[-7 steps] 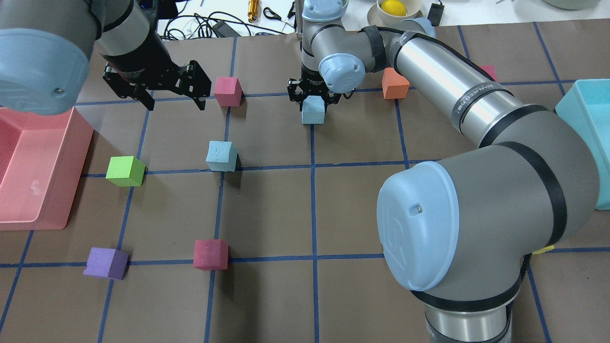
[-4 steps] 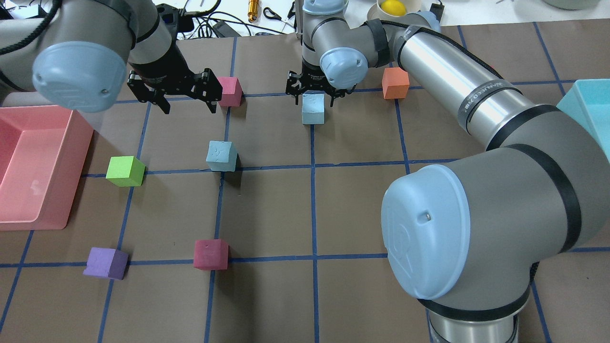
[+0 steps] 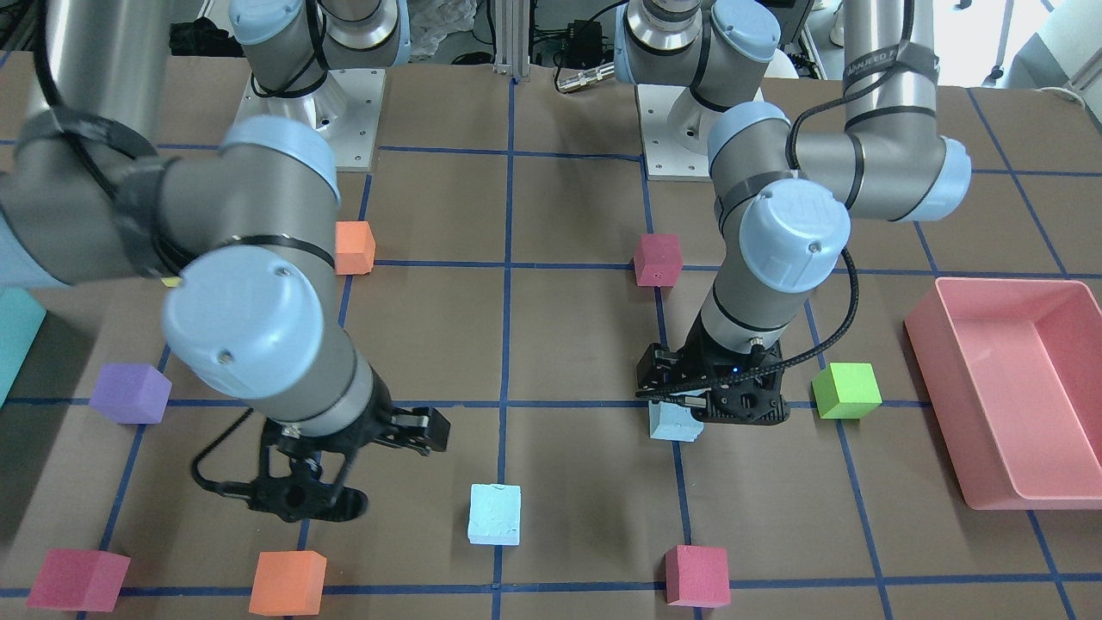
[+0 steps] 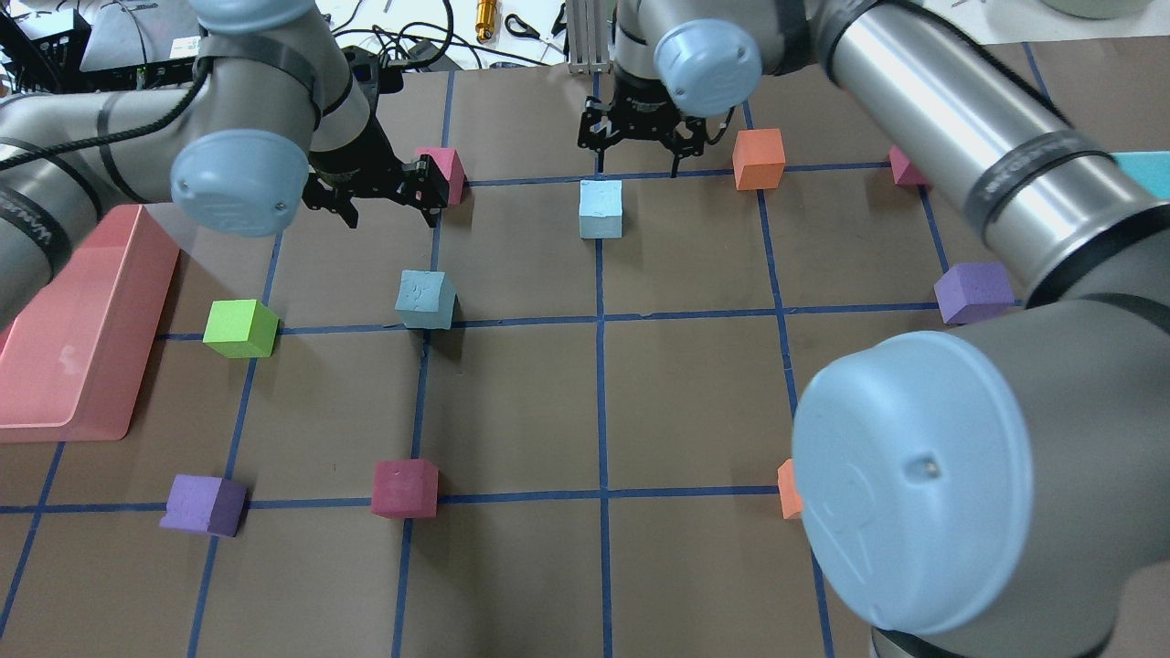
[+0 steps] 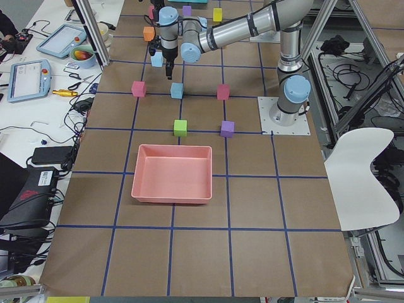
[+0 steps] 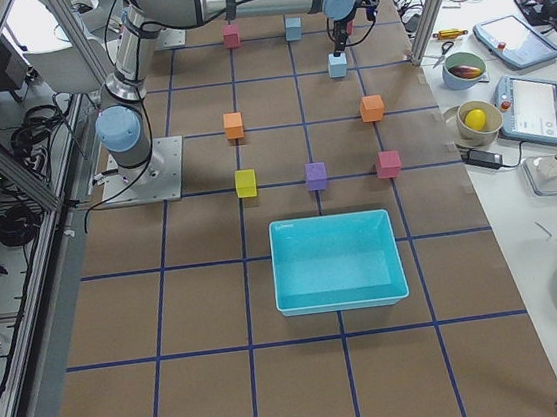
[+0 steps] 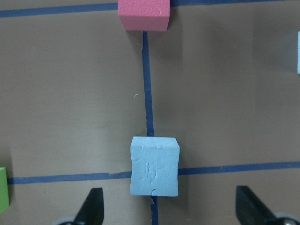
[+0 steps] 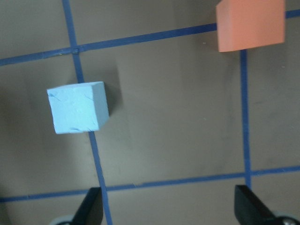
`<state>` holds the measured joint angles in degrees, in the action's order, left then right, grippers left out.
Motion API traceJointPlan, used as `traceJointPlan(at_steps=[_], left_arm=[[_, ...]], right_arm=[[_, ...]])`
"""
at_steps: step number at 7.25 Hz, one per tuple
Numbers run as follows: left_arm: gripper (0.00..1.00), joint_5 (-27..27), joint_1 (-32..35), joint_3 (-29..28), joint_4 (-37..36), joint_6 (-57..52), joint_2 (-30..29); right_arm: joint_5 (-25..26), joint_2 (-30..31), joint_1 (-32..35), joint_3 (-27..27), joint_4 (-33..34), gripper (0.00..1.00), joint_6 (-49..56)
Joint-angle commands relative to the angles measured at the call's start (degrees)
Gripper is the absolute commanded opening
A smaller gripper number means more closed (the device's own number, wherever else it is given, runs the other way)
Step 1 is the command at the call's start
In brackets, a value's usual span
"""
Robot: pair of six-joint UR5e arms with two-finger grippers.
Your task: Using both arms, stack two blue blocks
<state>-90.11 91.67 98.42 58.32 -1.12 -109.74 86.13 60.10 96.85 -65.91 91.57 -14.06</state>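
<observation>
The right gripper (image 4: 637, 155) has risen off the far blue block (image 4: 600, 208), well beyond the green block (image 4: 239, 328). The left gripper (image 4: 388, 206) hovers over the near blue block (image 4: 425, 299), near the green one. All fingers spread wide. An off-centre close may twist it.

Measured from the near block (image 4: 425, 299): far block (image 4: 600, 208) beyond, to the robot's right, well apart; tray (image 4: 91, 302) off to the left; left gripper (image 4: 391, 217) above it; right gripper (image 4: 638, 170) farther out again, rightward.
</observation>
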Motion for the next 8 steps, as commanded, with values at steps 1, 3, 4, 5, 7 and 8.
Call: traceJointPlan(at_steps=[1,3,4,5,7,8], left_arm=[[1.00,-0.16,-0.09,3.17,-6.01,-0.37,-3.37],[1.00,-0.25,0.00,3.70,-6.20,0.49,-5.22],[1.00,-0.07,0.00,5.71,-6.28,0.94,-5.23],[1.00,-0.07,0.00,7.81,-6.98,0.51,-5.05],[0.49,-0.25,-0.09,8.54,-12.42,-0.29,-5.40],[0.11,-0.33,0.00,8.19,-12.44,-0.03,-5.23]], right_arm=[[2.63,10.43,-4.81,-9.27,-3.68,1.00,8.06],[2.73,19.31,-6.23,-18.78,-2.53,1.00,10.28],[2.90,21.62,-7.19,-19.95,-3.75,1.00,10.37],[3.25,23.73,-7.02,-20.14,-6.64,1.00,9.76],[2.82,24.10,-6.76,-21.80,-6.76,1.00,9.93],[2.64,24.62,-7.02,-22.50,-5.80,1.00,10.02]])
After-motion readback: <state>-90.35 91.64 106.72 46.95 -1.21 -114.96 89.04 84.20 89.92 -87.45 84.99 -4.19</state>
